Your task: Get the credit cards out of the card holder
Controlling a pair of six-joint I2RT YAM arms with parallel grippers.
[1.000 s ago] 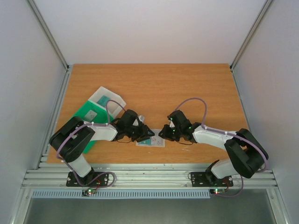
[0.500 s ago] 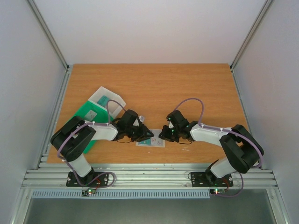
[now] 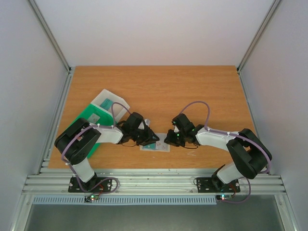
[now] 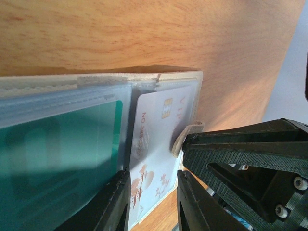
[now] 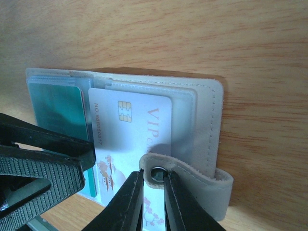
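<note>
The wooden worktop (image 3: 159, 86) takes up about a third of your overhead view. Both arms are folded low over its near edge, and their claws meet near the middle. On the left side a green tray (image 3: 84, 121) lies at an angle, partly under the left arm. A pale box (image 3: 109, 100) rests against the tray's far end.

Your left claw (image 3: 153, 140) and right claw (image 3: 169, 139) face each other across the card holder (image 3: 156, 148). The holder lies flat and open on the worktop, just in front of the two bases and between them.

In the left wrist view, the left claw's jaws stand apart on either side of the near end of the white card (image 4: 156, 130). They are not clamping it.

The right claw is slightly open at the holder's small side tab (image 5: 202, 185). Its two fingers stand a little apart at the metal snap (image 5: 156, 174).

Two of the credit cards show through the clear pockets. The teal card (image 4: 57, 154) sits fully inside the left panel. The white one, with a chip and "VIP" lettering, is in the right panel. One long side sticks out past the pocket edge, towards the teal card.
</note>
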